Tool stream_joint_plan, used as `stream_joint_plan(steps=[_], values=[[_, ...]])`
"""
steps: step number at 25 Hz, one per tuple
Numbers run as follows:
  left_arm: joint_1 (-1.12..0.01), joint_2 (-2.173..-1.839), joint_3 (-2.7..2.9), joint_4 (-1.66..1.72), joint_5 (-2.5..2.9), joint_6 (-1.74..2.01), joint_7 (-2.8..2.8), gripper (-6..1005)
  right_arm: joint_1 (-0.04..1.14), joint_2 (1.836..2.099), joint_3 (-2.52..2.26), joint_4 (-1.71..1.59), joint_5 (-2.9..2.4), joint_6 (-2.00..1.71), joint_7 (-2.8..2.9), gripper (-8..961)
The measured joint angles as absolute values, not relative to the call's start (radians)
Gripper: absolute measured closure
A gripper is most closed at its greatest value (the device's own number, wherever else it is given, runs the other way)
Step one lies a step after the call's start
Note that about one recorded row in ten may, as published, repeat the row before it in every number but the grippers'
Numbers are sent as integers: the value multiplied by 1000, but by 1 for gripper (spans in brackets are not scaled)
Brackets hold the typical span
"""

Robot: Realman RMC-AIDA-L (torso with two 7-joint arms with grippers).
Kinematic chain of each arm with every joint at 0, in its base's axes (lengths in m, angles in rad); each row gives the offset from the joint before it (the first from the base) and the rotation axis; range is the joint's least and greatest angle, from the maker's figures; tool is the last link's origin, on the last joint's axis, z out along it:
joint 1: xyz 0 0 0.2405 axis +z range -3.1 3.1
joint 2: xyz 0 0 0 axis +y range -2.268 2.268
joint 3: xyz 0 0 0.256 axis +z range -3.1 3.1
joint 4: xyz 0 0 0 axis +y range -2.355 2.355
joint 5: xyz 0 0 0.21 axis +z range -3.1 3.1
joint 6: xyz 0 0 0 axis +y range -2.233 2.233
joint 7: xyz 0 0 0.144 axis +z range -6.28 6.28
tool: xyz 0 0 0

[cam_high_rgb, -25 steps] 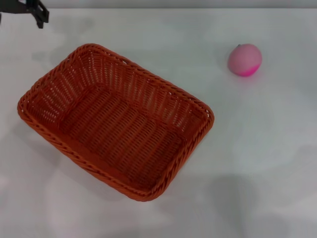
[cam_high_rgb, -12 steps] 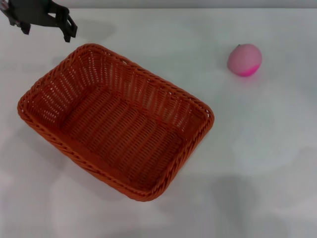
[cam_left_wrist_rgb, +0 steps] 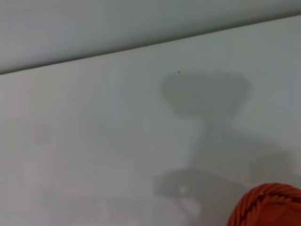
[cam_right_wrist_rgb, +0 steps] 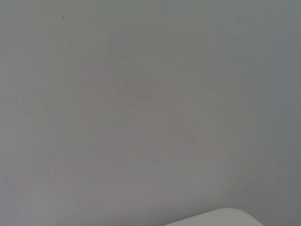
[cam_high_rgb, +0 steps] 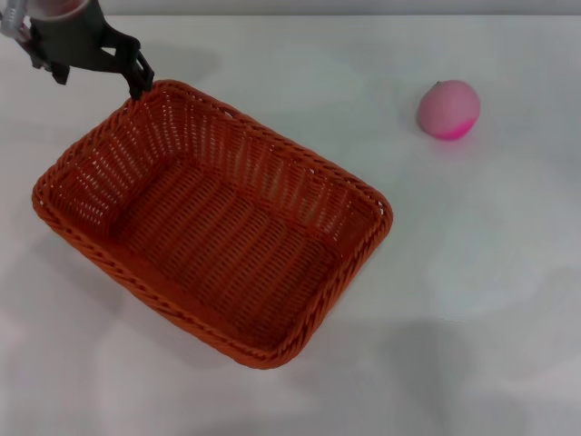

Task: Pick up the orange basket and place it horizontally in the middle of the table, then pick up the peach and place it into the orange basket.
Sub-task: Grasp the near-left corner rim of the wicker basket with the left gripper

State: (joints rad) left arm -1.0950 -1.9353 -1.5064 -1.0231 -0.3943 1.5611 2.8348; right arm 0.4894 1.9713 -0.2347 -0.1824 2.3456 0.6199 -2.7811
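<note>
Here the left gripper (cam_high_rgb: pixel 98 74) hangs over the far left corner of the table (cam_high_rgb: pixel 508 300), its two dark fingers spread wide and gripping nothing; one fingertip (cam_high_rgb: pixel 139 86) sits right at the braided rim of the orange basket (cam_high_rgb: pixel 213 222), at the basket's far corner, though whether it touches the weave I cannot tell; the other finger stands out beyond the basket over bare white tabletop. From the gripper the basket stretches away toward the near middle of the table, lying at a slant, open side up and holding nothing; the left wrist view catches just a curve of its rim (cam_left_wrist_rgb: pixel 268 207). The peach (cam_high_rgb: pixel 448 109) rests well apart from the gripper, far off to its right, past the basket's far edge, magenta blush facing down and forward. The right gripper is out of sight.
</note>
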Motion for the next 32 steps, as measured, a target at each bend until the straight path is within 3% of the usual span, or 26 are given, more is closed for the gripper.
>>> stream_joint_plan(steps=[12,32], values=[[-1075,-1956,-1467,-1024,-401,1556,2835,128,492,1970,-233,-183,2346,618,-2779,87],[-1029,-1955,-1454,-1043,-371,1525,2835,127,494,1969,-233,-183,2347,618,-2758,87]])
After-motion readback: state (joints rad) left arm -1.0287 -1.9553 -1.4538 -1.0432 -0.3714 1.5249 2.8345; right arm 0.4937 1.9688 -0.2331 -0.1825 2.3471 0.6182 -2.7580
